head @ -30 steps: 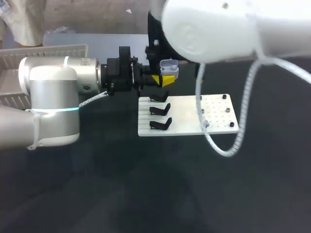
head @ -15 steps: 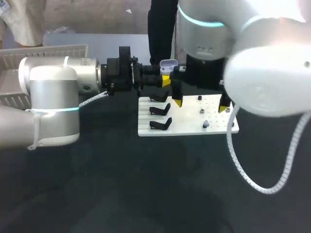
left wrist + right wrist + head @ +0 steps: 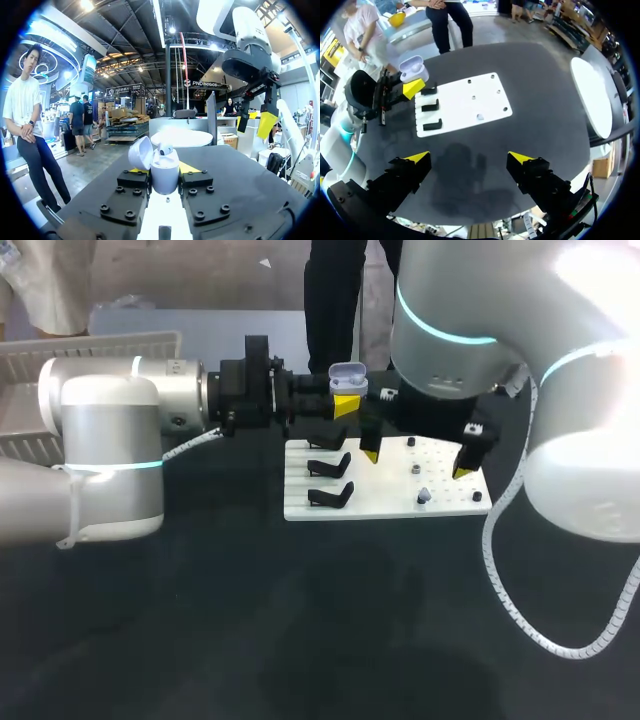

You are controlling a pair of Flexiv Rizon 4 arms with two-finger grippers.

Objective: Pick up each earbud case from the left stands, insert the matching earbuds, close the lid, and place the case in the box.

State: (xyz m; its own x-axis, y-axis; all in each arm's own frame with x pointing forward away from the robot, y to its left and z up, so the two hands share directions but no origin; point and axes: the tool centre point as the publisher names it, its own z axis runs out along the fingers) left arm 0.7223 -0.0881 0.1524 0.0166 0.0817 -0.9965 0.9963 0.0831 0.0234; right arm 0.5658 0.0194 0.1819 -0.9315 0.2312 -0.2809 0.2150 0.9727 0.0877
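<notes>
One earbud seated in open-lidded earbud case, gripped between left jaws; right jaws wide apart, holding nothing.

Left gripper clamps lid-up earbud case — right gripper ahead.

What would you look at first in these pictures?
First, the little white earbud case: its lid is open and the left gripper pinches it up off the table, next to a corner of the white board. Then the big right gripper, hanging wide open above the table by that board. Three black stands sit in a row on the board with nothing on them.
</notes>
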